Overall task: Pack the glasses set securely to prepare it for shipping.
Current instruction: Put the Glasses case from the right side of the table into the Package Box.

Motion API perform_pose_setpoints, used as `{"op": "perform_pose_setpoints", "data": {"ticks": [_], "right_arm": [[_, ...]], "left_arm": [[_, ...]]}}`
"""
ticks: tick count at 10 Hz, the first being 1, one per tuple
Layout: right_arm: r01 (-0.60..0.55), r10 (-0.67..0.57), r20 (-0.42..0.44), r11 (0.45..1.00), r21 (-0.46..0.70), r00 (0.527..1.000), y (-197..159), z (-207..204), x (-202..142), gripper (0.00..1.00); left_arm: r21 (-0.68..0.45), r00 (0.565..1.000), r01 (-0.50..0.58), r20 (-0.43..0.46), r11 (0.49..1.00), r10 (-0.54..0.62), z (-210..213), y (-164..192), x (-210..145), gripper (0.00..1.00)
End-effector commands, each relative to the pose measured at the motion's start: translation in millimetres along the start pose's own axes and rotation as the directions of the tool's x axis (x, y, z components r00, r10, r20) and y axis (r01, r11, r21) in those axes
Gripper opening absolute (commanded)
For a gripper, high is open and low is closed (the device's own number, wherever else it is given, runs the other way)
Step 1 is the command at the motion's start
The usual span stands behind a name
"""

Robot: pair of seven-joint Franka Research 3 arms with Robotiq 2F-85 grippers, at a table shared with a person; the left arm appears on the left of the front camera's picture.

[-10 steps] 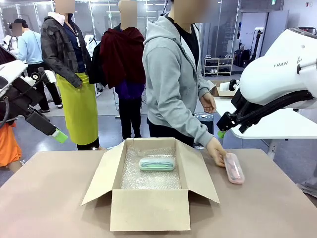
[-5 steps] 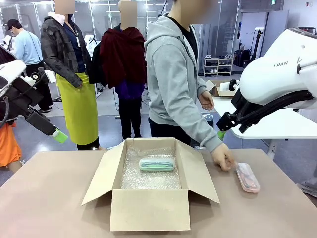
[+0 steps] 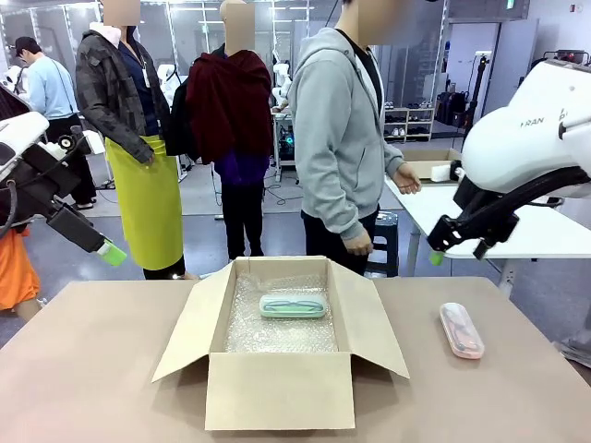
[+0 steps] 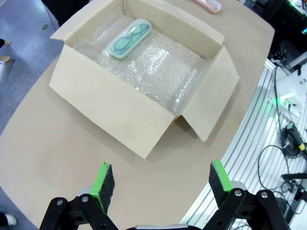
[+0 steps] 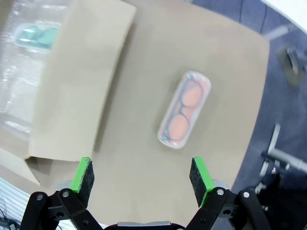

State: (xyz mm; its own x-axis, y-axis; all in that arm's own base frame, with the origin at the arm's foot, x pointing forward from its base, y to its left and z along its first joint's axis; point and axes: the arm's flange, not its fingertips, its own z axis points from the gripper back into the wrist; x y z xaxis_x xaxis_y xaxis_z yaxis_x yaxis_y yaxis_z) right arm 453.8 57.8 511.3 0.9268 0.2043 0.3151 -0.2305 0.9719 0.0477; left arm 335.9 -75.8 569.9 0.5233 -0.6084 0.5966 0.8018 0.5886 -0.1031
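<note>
Table [image 3: 92, 369], pink case [image 3: 461, 329] let go, person's hand [image 3: 356, 245] withdrawn

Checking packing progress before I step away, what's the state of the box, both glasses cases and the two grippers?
cardboard box: open, flaps spread, lined with bubble wrap.
mint-green case: closed, lying on the bubble wrap inside the box.
pink case: closed, flat on the table, outside the box on the robot's right.
left gripper: open, empty, raised.
right gripper: open, empty, raised above the pink case.
</note>
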Motion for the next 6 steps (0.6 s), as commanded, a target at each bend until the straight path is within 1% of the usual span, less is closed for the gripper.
{"op": "perform_pose_setpoints", "data": {"ticks": [1, 2, 3, 4, 5, 6], "right_arm": [[0.118, -0.12, -0.084, 0.993, -0.019, 0.989, -14.7, -16.1, 9.4, 1.0], [0.163, -0.167, -0.111, 0.986, -0.045, 0.98, -25.8, -33.7, 8.3, 1.0], [0.196, -0.208, -0.113, 0.975, -0.104, 0.972, -32.2, -52.5, 7.5, 1.0], [0.231, -0.245, -0.127, 0.966, -0.114, 0.961, -35.8, -71.1, 7.5, 1.0], [0.262, -0.278, -0.112, 0.955, -0.14, 0.954, -39.0, -88.0, 8.6, 1.0], [0.266, -0.289, -0.112, 0.947, -0.178, 0.951, -40.2, -106.6, 8.2, 1.0]], "left_arm": [[-0.023, 1.0, 0.018, 0.015, 1.0, -0.018, 2.6, 0.9, -0.8, 1.0], [-0.023, 1.0, 0.018, 0.015, 1.0, -0.018, 2.6, 0.9, -0.8, 1.0], [-0.023, 1.0, 0.018, 0.015, 1.0, -0.018, 2.6, 0.9, -0.8, 1.0], [-0.023, 1.0, 0.018, 0.015, 1.0, -0.018, 2.6, 0.9, -0.8, 1.0], [-0.023, 1.0, 0.018, 0.015, 1.0, -0.018, 2.6, 0.9, -0.8, 1.0], [-0.023, 1.0, 0.018, 0.015, 1.0, -0.018, 2.6, 0.9, -0.8, 1.0]]}}
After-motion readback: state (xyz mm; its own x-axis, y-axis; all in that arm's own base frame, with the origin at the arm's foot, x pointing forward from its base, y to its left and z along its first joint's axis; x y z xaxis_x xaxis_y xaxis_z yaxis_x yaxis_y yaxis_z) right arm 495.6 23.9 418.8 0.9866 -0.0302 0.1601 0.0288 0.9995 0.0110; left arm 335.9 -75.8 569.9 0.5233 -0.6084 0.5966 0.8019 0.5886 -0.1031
